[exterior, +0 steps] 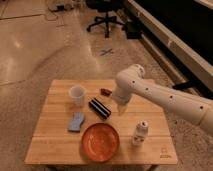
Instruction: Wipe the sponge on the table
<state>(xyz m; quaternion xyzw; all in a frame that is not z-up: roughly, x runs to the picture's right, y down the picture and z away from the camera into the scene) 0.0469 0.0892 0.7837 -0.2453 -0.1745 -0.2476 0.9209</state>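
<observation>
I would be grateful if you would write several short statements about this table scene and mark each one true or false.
1. The sponge lies on the table, not on the orange plate. True.
2. The gripper holds the sponge. False: it hangs over the table just right of the black ribbed block, well away from the sponge.
3. The white cup stands on the orange plate. False: it stands on the table, farther back than the sponge.
4. The black ribbed block lies between the white cup and the gripper. True.
5. A small white bottle stands right of the orange plate. True.
</observation>
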